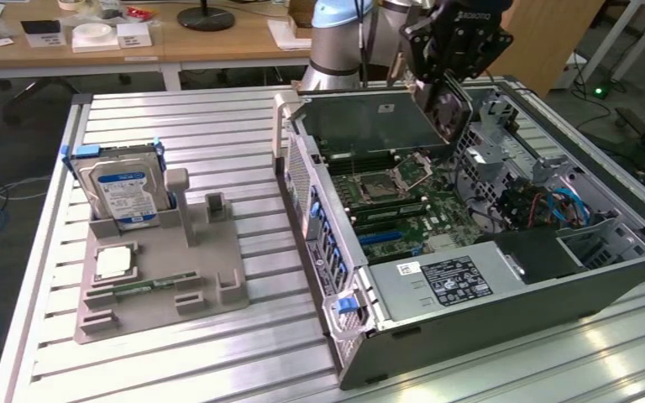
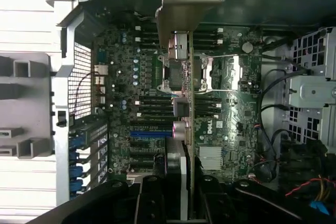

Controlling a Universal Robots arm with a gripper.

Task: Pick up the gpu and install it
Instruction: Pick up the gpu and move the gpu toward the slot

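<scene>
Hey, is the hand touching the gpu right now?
Touching. The exterior view shows the hand clamped on the gpu above the open computer case; in the wrist view the gpu runs between its fingers.

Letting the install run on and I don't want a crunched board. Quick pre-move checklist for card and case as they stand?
1. Grip on card: ok. The gripper is shut on the gpu.
2. Card clear of board: ok. It hangs above the motherboard, not seated.
3. Access: ok. The case lies open and the blue slot is exposed.
4. Cables: ok. The cables sit at the drive-bay side, apart from the slot.
5. Card lined up with slot: cannot tell. The wrist view shows the card edge-on.
</scene>
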